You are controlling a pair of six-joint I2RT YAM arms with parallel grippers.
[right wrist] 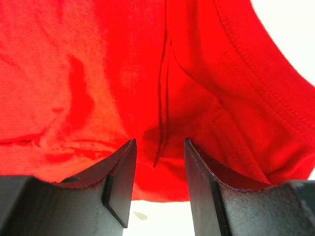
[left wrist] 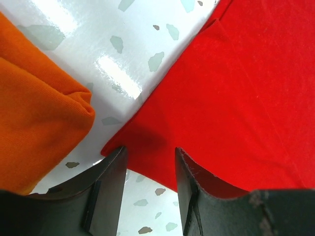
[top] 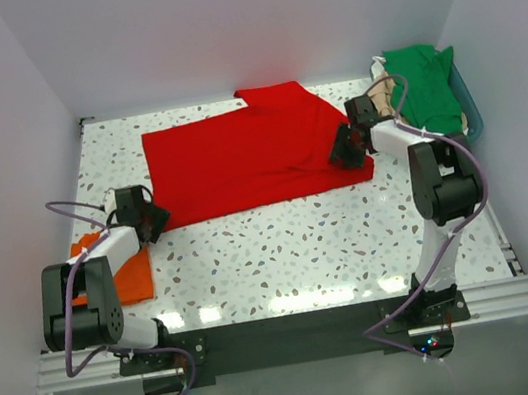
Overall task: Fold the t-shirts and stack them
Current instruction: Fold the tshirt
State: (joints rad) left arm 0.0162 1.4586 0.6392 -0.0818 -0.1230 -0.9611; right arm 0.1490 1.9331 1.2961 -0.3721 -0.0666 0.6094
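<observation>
I have the red t-shirt [top: 248, 160] spread flat across the far middle of the counter [top: 293, 248], one sleeve pointing toward the far edge. The left tool [top: 154, 219] sits low at the shirt's near-left corner. Through its wrist camera the jaws stand apart with the pointed corner of red cloth lying flat between them on the speckled surface, so it is open and nothing is pinched.

The orange t-shirt [top: 133, 277] lies folded at the near left of the counter, partly under the left arm. In the left wrist view its folded edge is near the red corner but apart from it, with a strip of bare counter between the two.

The right tool [top: 343, 154] is down on the near-right corner of the red t-shirt. Its camera is filled with red cloth — a stitched hem, a seam, some wrinkles. The jaws are parted there too, with rumpled fabric in the gap between them. I read it as open, though I cannot tell whether the pads touch the cloth.

In the far right corner the green t-shirt [top: 423, 85] is heaped in the teal basket [top: 470, 107], with a bit of tan cloth [top: 382, 95] at its left side.
</observation>
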